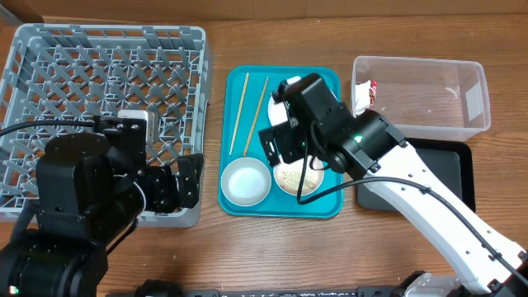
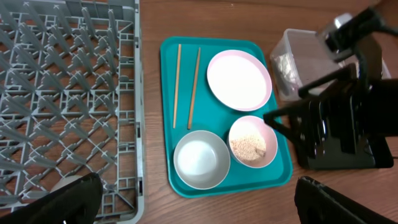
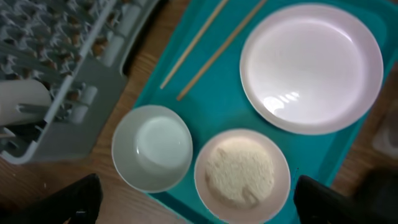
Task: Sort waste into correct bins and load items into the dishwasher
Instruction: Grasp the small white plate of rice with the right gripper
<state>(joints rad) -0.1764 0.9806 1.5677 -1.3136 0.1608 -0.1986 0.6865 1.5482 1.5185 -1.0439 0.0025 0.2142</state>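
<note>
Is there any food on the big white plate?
No, in the right wrist view the large white plate is bare and glossy, while the rice sits on the smaller saucer beside it.

Left arm (image 1: 78,194) black, boxy; right arm (image 1: 429,194) white link, black wrist, green light (image 1: 360,139)

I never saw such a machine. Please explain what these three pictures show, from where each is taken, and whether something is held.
This robot has two arms. One picture looks down from above the table; the other two come from cameras on each wrist. The left hand and right hand are open, holding nothing. On the wooden table: a large grey plastic lattice dish rack, a flat teal tray carrying two wooden chopsticks, a round white plate, a small white bowl and a white saucer of rice, a clear plastic tub and a shallow black tray.
</note>
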